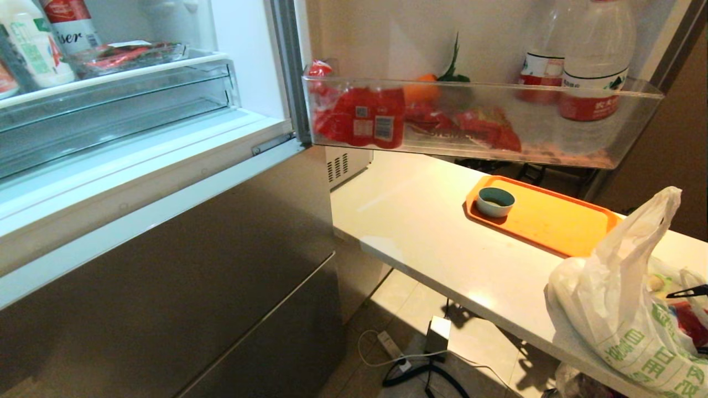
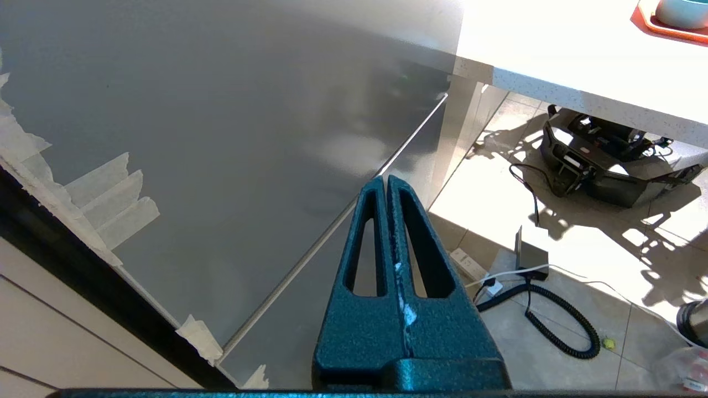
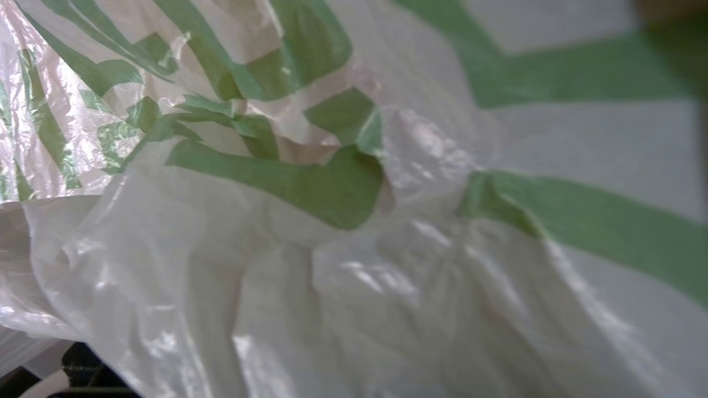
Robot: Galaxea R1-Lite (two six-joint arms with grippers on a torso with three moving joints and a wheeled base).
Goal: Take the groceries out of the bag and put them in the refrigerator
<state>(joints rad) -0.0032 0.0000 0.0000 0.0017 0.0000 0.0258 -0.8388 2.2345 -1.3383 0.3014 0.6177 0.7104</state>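
- The bag point(image 1: 625, 309) sits at the near end of the white counter point(image 1: 420, 221), just beside the orange tray point(image 1: 553, 218); one tie handle stands up, mouth facing upward
- The right gripper point(image 1: 688, 292) shows only as a dark tip at the bag's mouth; whether its jaws are spread cannot be told from the pictures
- The left gripper point(image 2: 386, 185) hangs by the refrigerator point(image 1: 166, 265) front, jaws pressed together
- Judged: reach straight down through the mouth, clear of the film, and pinch one item only
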